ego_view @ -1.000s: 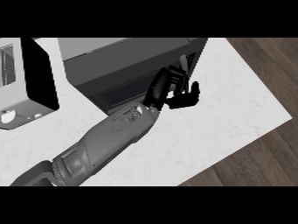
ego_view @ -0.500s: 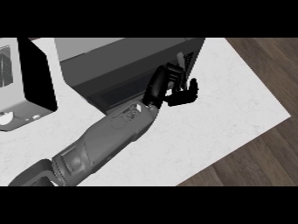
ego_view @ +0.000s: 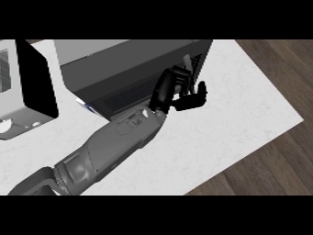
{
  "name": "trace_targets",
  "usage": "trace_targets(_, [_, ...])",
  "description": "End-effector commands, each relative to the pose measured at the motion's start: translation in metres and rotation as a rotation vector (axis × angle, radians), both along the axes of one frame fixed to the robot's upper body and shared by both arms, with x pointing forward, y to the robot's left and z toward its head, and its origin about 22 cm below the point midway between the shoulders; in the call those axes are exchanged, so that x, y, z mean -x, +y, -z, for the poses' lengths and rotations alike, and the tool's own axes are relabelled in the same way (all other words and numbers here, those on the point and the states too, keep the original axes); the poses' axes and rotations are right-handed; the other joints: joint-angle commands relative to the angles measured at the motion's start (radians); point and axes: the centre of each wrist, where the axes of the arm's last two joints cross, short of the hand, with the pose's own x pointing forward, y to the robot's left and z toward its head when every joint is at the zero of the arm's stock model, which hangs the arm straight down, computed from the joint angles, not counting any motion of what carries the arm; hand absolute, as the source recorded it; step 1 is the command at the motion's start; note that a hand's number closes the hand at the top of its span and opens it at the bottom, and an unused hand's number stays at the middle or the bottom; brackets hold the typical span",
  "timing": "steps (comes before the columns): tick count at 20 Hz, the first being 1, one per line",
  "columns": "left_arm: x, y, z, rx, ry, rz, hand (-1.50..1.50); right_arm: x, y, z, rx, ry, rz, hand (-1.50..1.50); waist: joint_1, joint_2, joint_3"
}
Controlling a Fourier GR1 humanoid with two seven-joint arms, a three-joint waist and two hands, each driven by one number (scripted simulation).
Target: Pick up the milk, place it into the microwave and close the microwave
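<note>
The dark grey microwave (ego_view: 135, 59) stands at the top middle of the white counter (ego_view: 233, 119). My left hand (ego_view: 177, 92) lies with straight fingers against the microwave's door (ego_view: 121, 97), near its pale handle strip (ego_view: 188, 64). The grey forearm runs down to the lower left. The hand is open and holds nothing. A sliver of the milk shows beneath the microwave's left front edge; I cannot see into the microwave. My right hand is out of view.
A white toaster (ego_view: 3, 75) with a black side panel (ego_view: 38, 80) stands at the left, close to the microwave. The counter's edge runs diagonally at the right, with dark wooden floor (ego_view: 287, 69) beyond it.
The left hand has shifted slightly left while staying against the microwave's door, and the door has not visibly moved. The toaster has not moved.
</note>
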Motion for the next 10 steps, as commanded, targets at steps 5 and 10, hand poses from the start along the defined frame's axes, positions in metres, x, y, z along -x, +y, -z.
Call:
trace_targets(5, [-0.02, -0.002, -0.013, 0.053, 0.045, -0.224, 1.5, 0.002, -0.009, -0.006, -0.014, 0.007, 0.02, -1.5, 0.051, -0.003, -0.001])
trace_targets(10, [-0.021, 0.005, -0.005, 0.032, 0.064, -0.199, 1.5, 0.007, -0.022, -0.014, -0.018, -0.015, 0.079, -1.5, 0.083, -0.003, -0.001])
